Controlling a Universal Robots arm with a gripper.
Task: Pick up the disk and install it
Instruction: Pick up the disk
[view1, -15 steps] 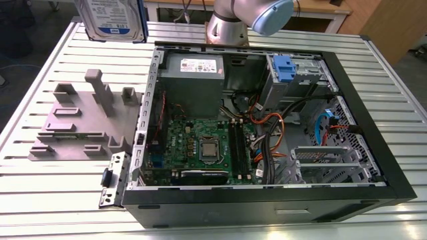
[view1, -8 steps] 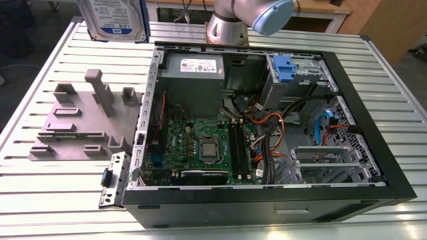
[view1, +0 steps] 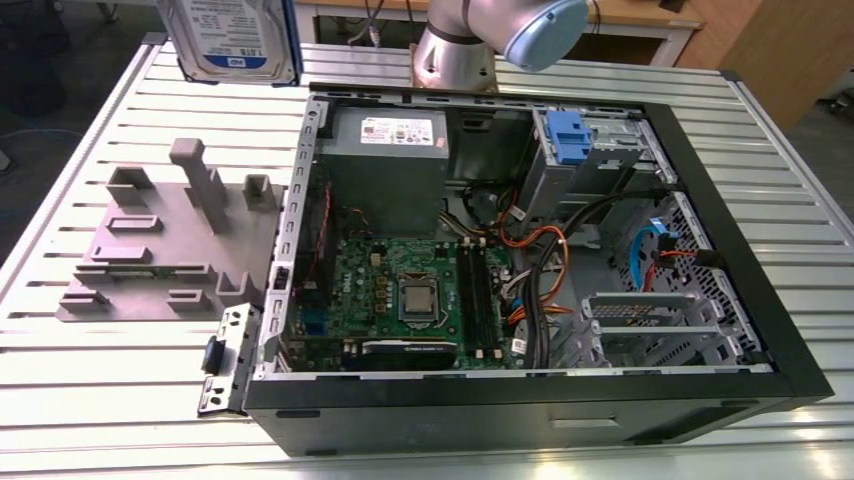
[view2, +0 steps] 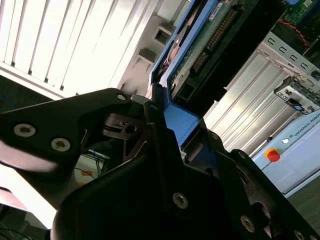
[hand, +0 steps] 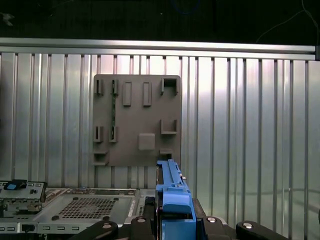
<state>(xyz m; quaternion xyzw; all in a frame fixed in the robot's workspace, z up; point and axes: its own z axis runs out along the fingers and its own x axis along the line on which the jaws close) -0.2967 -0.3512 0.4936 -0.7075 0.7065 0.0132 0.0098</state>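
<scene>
Blue-framed disk (view1: 227, 35) sits high at the exterior view's left, beside the arm (view1: 497, 35), label face toward the camera, above the far edge of the desk (view1: 80, 380). Claw (view2: 180, 127) is clenched on the blue frame's end in both wrist views: black fingers (view2: 152, 117) press either side of the frame, and the disk's green circuit-board side extends away from the claw. In the first wrist view the disk (hand: 172, 195) stands edge-on. The grey fixture (hand: 137, 120) lies flat on the slatted metal desk beyond it. The open case (view1: 534, 250) lies on the desk just beside the fixture, at the exterior view's right, its motherboard (view1: 414, 295) exposed.
</scene>
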